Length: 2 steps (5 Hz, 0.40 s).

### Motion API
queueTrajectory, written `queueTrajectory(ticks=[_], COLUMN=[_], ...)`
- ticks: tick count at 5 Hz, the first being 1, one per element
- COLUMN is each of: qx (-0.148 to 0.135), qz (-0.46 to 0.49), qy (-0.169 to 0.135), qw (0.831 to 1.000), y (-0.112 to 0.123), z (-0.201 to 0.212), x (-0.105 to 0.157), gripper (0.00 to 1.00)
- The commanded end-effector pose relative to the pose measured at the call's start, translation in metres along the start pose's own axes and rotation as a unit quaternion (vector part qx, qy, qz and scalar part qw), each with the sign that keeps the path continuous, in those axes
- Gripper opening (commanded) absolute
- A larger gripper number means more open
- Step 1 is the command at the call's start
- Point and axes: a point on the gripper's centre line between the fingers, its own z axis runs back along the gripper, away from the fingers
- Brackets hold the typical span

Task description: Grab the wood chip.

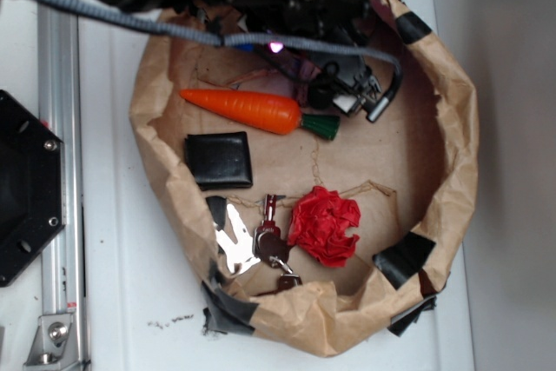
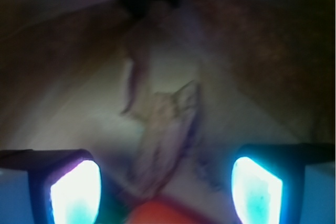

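Exterior view: the gripper (image 1: 354, 97) hangs over the far side of a brown paper bag (image 1: 452, 154) rolled down into a shallow nest, black tape patches on its rim. Arm body covers that area; the spread of the fingers cannot be read here, and the wood chip is hidden beneath. On the bag floor: orange plastic carrot (image 1: 248, 108) with a green stub, just beside the gripper; a flat black square wallet (image 1: 219, 159); a crumpled red paper ball (image 1: 324, 225); metal keys (image 1: 271, 245) touching the ball's left side. Bag sits on a white table (image 1: 130, 301), with a metal rail (image 1: 59, 171) along its left.

Wrist view: blurred. Jaws spread wide, two lit pads (image 2: 76, 192) at the lower corners, nothing between them gripped. The chip (image 2: 165, 129), pale tan, elongated, jagged, grooved lengthwise, lies on the creased paper between and ahead of the pads, untouched.
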Motion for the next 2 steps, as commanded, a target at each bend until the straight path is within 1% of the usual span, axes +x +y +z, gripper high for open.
queueTrajectory(ticks=[1, 2], qx=[-0.004, 0.001], qz=[0.017, 0.027], qy=[-0.04, -0.046], qw=[0.999, 0.999], y=[-0.007, 0.013], z=[0.007, 0.006], x=[0.008, 0.015], gripper=[1.0, 1.0])
